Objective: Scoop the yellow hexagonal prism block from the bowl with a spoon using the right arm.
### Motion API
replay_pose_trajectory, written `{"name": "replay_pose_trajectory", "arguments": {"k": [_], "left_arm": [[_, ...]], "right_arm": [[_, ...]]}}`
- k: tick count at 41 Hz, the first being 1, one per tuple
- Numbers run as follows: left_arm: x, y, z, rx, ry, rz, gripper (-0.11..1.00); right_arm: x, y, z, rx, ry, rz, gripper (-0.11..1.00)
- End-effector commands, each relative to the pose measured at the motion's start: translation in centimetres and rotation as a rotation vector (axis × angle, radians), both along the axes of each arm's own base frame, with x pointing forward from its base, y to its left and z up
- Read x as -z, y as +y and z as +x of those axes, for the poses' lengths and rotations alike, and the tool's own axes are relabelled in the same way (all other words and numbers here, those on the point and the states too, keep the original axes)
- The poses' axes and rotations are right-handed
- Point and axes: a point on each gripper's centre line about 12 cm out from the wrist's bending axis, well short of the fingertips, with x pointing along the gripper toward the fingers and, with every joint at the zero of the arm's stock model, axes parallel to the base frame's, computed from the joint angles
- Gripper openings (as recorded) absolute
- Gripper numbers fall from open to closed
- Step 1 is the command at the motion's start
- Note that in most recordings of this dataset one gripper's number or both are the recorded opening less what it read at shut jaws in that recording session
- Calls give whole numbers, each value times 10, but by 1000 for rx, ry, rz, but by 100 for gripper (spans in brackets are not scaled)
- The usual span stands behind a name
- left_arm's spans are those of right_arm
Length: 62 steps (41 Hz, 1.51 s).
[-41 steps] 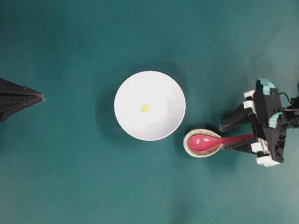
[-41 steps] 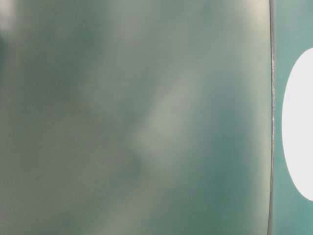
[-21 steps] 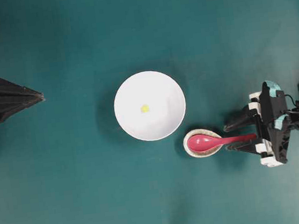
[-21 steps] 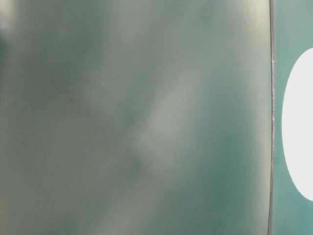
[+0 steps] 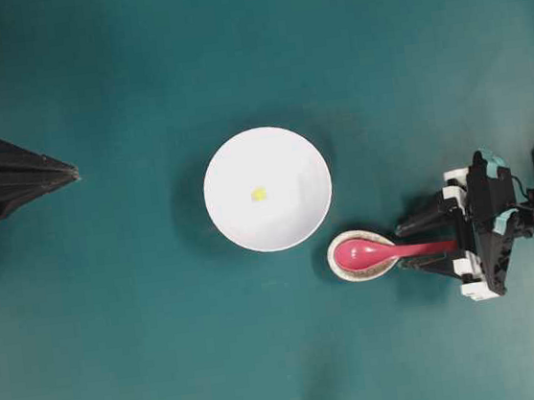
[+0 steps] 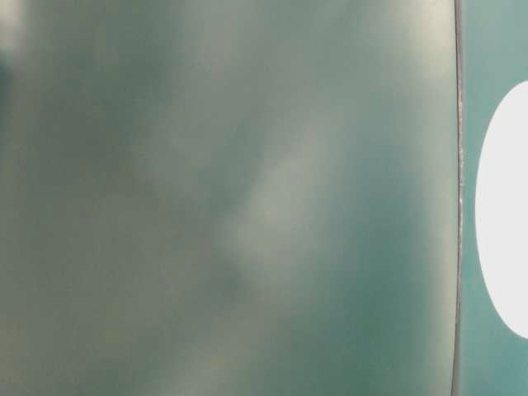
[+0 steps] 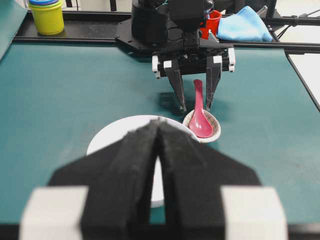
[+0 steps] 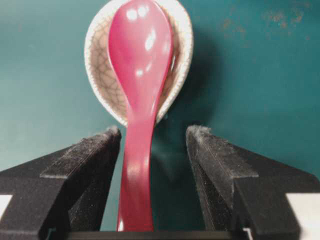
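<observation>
The tiny yellow hexagonal prism block [image 5: 259,193] lies near the middle of the white bowl [image 5: 291,159]. The pink-red spoon [image 5: 369,251] rests with its scoop in a speckled spoon rest [image 5: 336,267], just right of the bowl, handle pointing right. My right gripper [image 5: 404,248] is open and straddles that handle. In the right wrist view the spoon [image 8: 140,60] runs between the fingers of the right gripper [image 8: 155,132], close against the left one, with a gap to the right one. My left gripper [image 5: 73,171] is shut and empty at the far left. It hides the block in the left wrist view.
A yellow container [image 7: 47,17], a red cup [image 7: 214,22] and a blue cloth [image 7: 245,25] sit beyond the table's far rail, behind the right arm. The table-level view is blurred, with only a part of the bowl [image 6: 503,206] at its right edge.
My right gripper has shifted slightly to the right and settled lower around the spoon handle, still open. Spoon, bowl, block and left arm have not moved.
</observation>
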Motion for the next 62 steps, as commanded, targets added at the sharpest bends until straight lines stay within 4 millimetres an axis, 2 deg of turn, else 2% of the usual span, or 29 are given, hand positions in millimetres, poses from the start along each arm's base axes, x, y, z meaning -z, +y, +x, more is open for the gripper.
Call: {"name": "replay_pose_trajectory", "arguments": {"k": [1, 39, 62], "left_arm": [[-10, 0, 3, -1, -25, 1, 1], [-11, 0, 3, -1, -26, 1, 2], [-10, 0, 3, 0, -25, 0, 2]], "right_arm": [[-3, 1, 1, -2, -25, 1, 59], [-7, 1, -9, -32, -85, -33, 55], [-5, 4, -7, -58, -92, -57, 55]]}}
